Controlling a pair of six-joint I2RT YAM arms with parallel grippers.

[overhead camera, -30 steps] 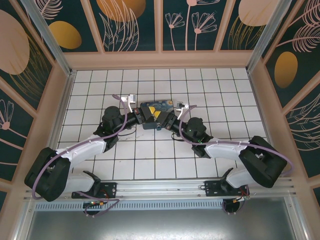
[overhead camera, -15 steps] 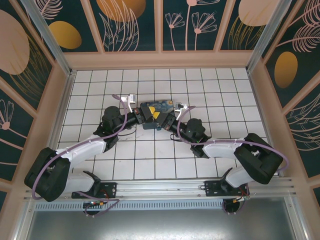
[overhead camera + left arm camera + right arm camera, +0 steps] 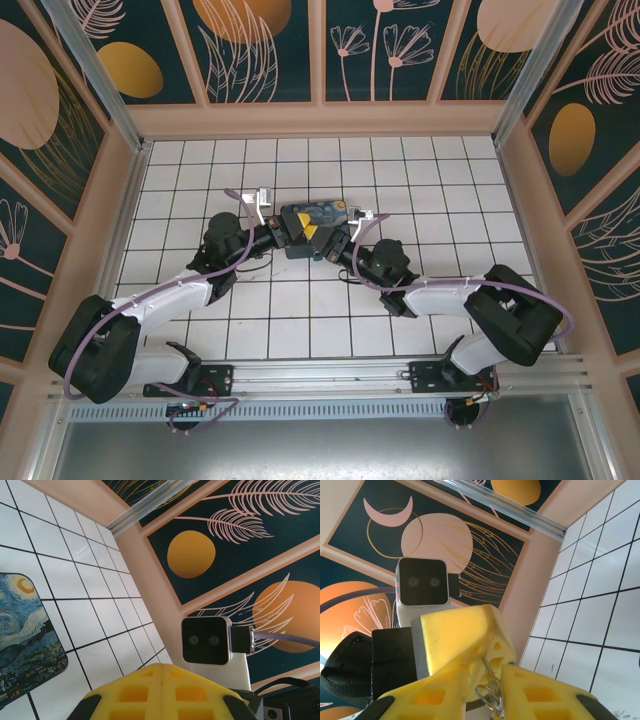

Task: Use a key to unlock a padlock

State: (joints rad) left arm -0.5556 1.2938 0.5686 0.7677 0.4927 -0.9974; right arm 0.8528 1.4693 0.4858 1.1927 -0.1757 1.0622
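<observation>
My two yellow-tipped grippers meet tip to tip above the dark-blue swirl-painted box [image 3: 316, 213]. The left gripper [image 3: 300, 232] is shut, and in the left wrist view its fingers [image 3: 164, 680] press together along a thin seam. The key's tip is hidden inside that grip. My right gripper [image 3: 492, 692] is part open around the key [image 3: 488, 666], a thin metal sliver with a wire ring [image 3: 488, 696] at its head. The key's blade runs up into the left gripper's fingers [image 3: 462, 630] and vanishes there.
The swirl-painted box [image 3: 25, 640] lies flat on the white tiled floor [image 3: 300, 310]. Painted walls close in three sides. Each wrist camera faces the other: the right one [image 3: 206, 641] and the left one [image 3: 422, 582]. Open tiles lie behind and beside the arms.
The right arm has edged slightly left, bringing its wrist closer to the left gripper. The left arm has stayed still, and its grip is unchanged; the right gripper has closed a little.
</observation>
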